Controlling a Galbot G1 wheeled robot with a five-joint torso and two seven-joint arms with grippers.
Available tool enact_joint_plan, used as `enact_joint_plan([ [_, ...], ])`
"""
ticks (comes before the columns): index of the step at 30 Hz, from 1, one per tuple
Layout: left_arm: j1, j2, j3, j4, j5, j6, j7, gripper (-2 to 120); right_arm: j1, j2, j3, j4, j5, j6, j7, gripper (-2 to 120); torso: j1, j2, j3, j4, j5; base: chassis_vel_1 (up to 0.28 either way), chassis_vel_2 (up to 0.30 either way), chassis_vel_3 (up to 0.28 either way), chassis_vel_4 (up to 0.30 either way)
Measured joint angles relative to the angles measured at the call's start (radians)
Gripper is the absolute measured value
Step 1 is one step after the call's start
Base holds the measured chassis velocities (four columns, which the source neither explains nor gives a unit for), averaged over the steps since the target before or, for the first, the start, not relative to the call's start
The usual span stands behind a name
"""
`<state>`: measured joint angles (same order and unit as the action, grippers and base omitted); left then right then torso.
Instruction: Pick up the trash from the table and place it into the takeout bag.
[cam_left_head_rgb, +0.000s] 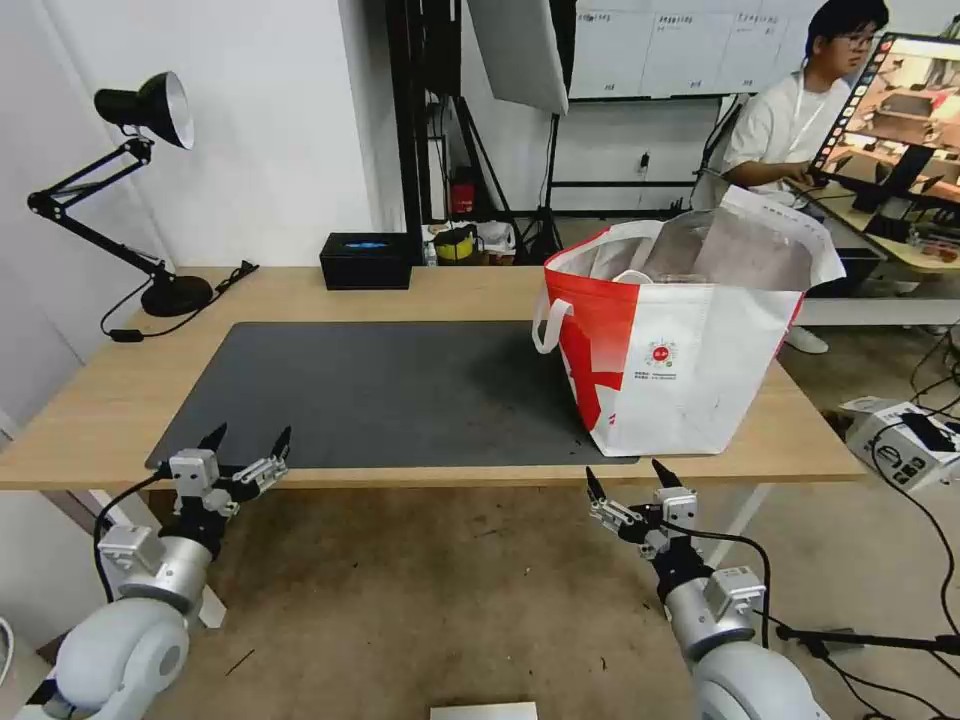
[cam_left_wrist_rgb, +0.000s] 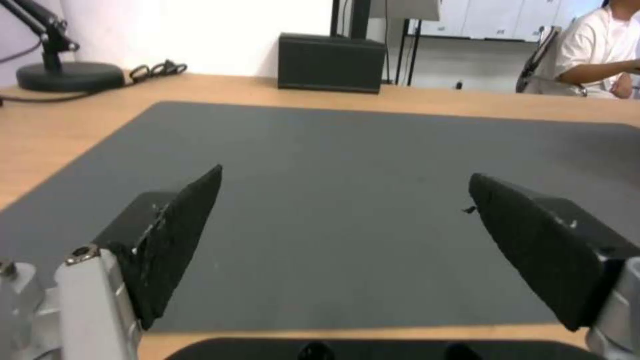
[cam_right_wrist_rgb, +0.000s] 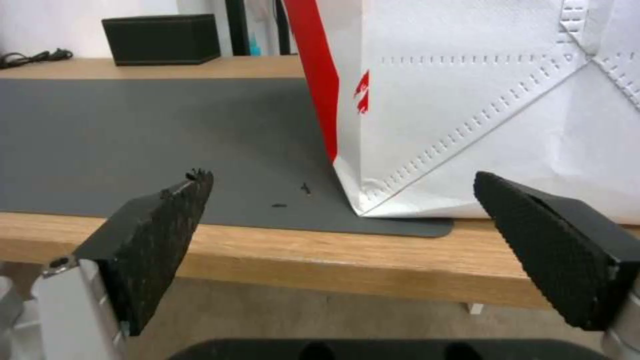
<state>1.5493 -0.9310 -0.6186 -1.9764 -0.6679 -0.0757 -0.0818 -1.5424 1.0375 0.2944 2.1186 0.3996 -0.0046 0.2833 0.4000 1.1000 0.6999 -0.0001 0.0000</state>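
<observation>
**Head view: both grippers spread empty at the table's near edge, bag upright on the right**

Head view shows the table (cam_left_head_rgb: 120, 400) with its dark grey mat (cam_left_head_rgb: 390, 390) lying bare across the middle. The takeout bag (cam_left_head_rgb: 690, 350) stands upright on the right part of the table, its base partly on the mat's right end, its mouth gaping so the silver lining shows. Inside the mouth a white curved rim (cam_left_head_rgb: 632, 275) peeks up, likely the bowl, though too little of it shows to be sure.

The left gripper (cam_left_head_rgb: 248, 438) sits at the near edge of the table by the mat's left corner, fingers spread wide with nothing between them. The right gripper (cam_left_head_rgb: 628, 475) sits just below the near edge, in front of the bag's lower corner, fingers likewise spread and empty.

At the far edge of the table stand a black box (cam_left_head_rgb: 366, 261) and, on the left, a black desk lamp (cam_left_head_rgb: 150, 110) with its cable.
</observation>
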Motion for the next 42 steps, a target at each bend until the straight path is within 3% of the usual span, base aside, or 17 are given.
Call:
enact_joint_plan([
  [24,0.072,-0.075,-0.033,-0.005,0.034,-0.035,0.01,100,0.0,0.0,0.0,0.0,0.0,0.0,0.0,100,0.0,0.0,0.0,0.0002,0.0,0.0,0.0,0.0,0.0],
  [42,0.072,-0.075,-0.033,-0.007,0.034,-0.035,0.01,100,0.0,0.0,0.0,0.0,0.0,0.0,0.0,100,0.0,0.0,0.0,0.0001,0.0,0.0,0.0,0.0,0.0],
])
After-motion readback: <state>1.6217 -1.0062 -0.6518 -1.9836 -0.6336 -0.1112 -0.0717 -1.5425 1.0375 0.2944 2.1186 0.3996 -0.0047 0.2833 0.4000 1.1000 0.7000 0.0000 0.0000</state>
